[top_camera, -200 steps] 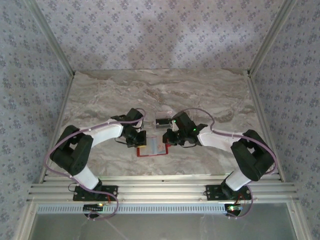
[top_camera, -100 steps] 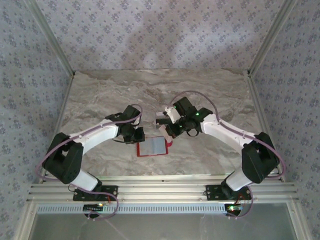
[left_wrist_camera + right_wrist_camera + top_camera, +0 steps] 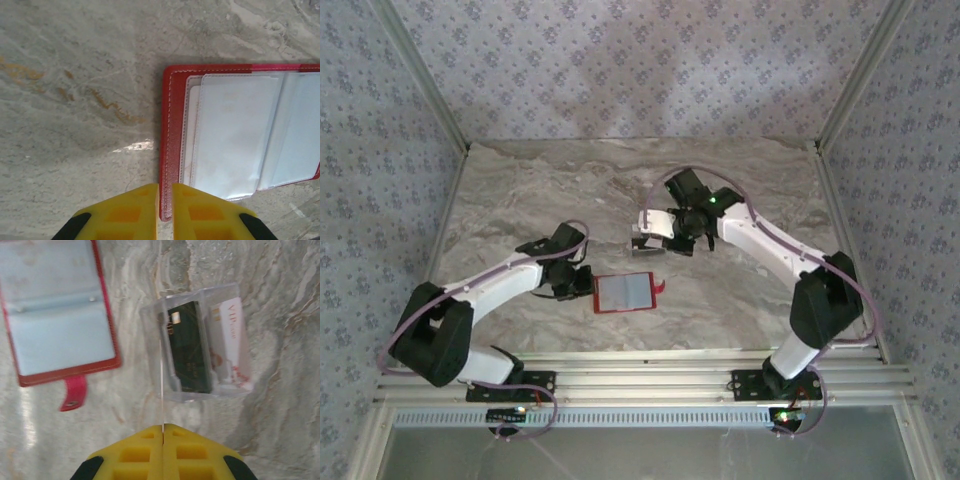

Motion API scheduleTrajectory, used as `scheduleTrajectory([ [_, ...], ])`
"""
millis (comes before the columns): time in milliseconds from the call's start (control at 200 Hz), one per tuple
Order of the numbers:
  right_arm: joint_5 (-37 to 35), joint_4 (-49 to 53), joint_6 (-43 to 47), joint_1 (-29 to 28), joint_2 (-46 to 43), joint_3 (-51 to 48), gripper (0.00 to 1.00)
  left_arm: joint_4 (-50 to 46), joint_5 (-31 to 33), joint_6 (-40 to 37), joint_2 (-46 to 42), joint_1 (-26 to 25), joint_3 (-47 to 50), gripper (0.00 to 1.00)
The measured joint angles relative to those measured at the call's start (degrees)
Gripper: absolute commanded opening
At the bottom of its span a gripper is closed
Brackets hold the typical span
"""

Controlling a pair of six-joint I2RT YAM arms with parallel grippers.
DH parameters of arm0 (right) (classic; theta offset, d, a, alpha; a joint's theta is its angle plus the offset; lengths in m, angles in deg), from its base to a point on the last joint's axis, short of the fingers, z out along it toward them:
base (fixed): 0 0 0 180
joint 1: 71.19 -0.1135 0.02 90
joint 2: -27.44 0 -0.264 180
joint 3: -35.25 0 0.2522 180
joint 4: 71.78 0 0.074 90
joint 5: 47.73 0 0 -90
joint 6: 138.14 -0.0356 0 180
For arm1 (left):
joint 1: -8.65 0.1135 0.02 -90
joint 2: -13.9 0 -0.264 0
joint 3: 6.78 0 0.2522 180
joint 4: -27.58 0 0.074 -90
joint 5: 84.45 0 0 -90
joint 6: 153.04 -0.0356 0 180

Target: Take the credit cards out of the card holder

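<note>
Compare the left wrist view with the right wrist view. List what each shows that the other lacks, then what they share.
Left wrist: the left hand, its yellow fingers nearly together at the card holder's near corner, and rust-brown streaks in the marble. Right wrist: the right hand, fingers shut, facing a clear case that holds a dark card and a white VIP card; also the holder's red strap. Both: the open red holder with pale, empty-looking pockets, lying on the marble table.
</note>
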Motion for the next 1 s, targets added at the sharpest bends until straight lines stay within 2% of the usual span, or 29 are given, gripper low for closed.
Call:
scheduleTrajectory([
  [230,-0.83,4.96,7.06,1.49,9.40,12.09,0.00,0.00,0.00,0.22,-1.99,1.07,1.31,0.16],
  [595,-0.28,10.19,8.26,2.01,20.33,25.49,0.00,-0.11,0.02,0.59,-2.21,1.88,1.42,0.15],
  [999,1.90,14.36,8.68,1.99,26.53,29.14,0.00,-1.49,0.20,0.57,-3.21,2.93,1.46,0.15],
])
